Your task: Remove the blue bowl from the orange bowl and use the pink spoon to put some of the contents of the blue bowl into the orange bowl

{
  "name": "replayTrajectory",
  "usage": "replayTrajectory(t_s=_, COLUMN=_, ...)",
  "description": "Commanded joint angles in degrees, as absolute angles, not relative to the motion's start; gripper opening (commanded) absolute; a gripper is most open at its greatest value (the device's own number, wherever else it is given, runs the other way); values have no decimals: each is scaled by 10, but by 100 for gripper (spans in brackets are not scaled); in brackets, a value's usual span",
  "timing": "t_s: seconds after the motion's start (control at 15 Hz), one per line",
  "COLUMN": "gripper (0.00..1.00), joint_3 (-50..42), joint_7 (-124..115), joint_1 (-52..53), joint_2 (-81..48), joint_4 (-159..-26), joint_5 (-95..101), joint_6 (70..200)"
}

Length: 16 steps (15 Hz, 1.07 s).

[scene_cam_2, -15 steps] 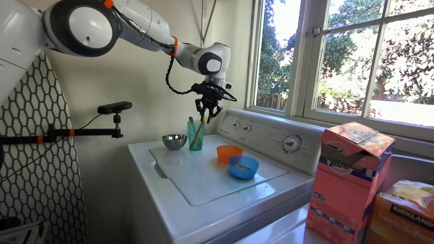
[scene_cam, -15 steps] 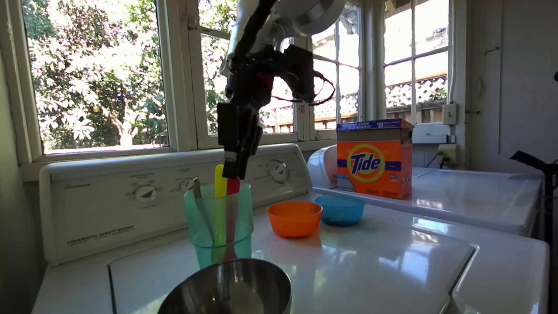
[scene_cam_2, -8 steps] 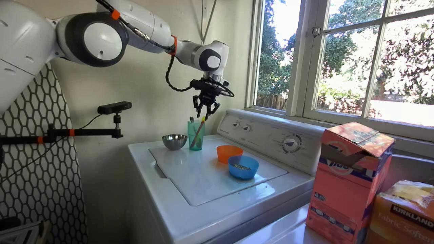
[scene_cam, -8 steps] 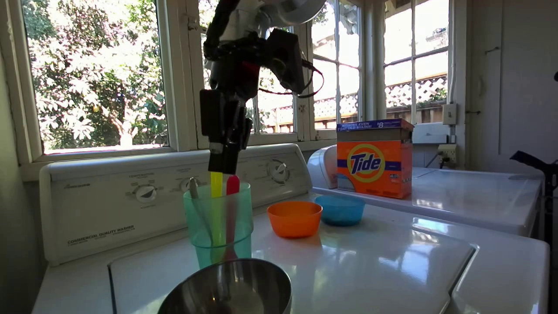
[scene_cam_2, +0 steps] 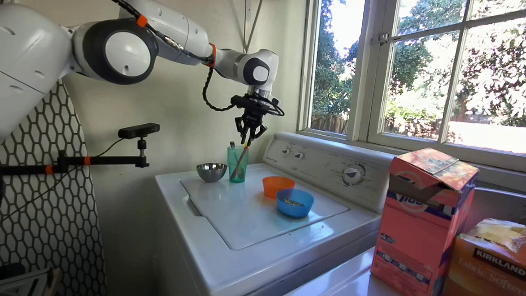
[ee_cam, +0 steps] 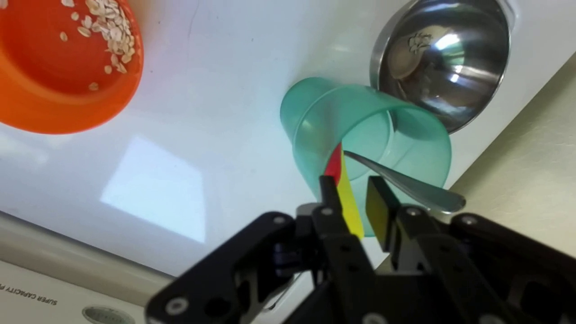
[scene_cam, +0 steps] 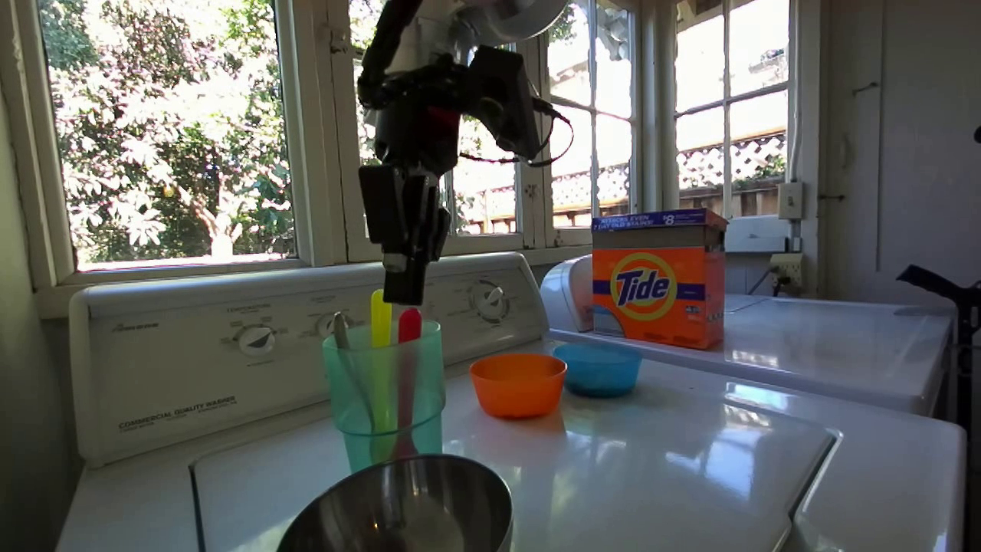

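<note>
One pink spoon [scene_cam: 409, 330] leans in the cup [scene_cam: 431, 383] just below the parted pincer [ee_cam: 352, 185].

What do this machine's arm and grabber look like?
The arm is glossy white and rounded, with dark joint rings, orange bands and a black, braided-looking cable. Its gripper is black, with two slim fingers and round silver screws.

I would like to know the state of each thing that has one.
gripper: partly open
green cup: upright
pink spoon: leaning in green cup
yellow utensil: in green cup
grey utensil: leaning in green cup
blue bowl: upright, holding flakes
orange bowl: upright, holding oats
steel bowl: upright, contents unclear
washer lid: shut
Tide box: upright, lid ajar
</note>
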<state>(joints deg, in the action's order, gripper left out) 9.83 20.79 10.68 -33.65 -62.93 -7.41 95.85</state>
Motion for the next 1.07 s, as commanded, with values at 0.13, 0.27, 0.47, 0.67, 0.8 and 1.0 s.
replayTrajectory(t_s=0.13, gripper=37, joint_3=88, joint_7=186, joint_1=114, joint_2=-355, joint_4=-604, joint_5=-62, joint_6=929)
replayTrajectory(t_s=0.27, gripper=32, joint_3=87, joint_7=185, joint_1=114, joint_2=-356, joint_4=-604, joint_5=-62, joint_6=926)
replayTrajectory(t_s=0.47, gripper=8, joint_3=86, joint_7=182, joint_1=114, joint_2=-356, joint_4=-605, joint_5=-62, joint_6=923)
replayTrajectory(t_s=0.67, gripper=0, joint_3=87, joint_7=179, joint_1=114, joint_2=-358, joint_4=-603, joint_5=-62, joint_6=919)
replayTrajectory(t_s=0.8, gripper=2, joint_3=87, joint_7=180, joint_1=115, joint_2=-359, joint_4=-601, joint_5=-62, joint_6=916)
replayTrajectory(t_s=1.0, gripper=2, joint_3=87, joint_7=181, joint_1=116, joint_2=-356, joint_4=-602, joint_5=-60, joint_6=916)
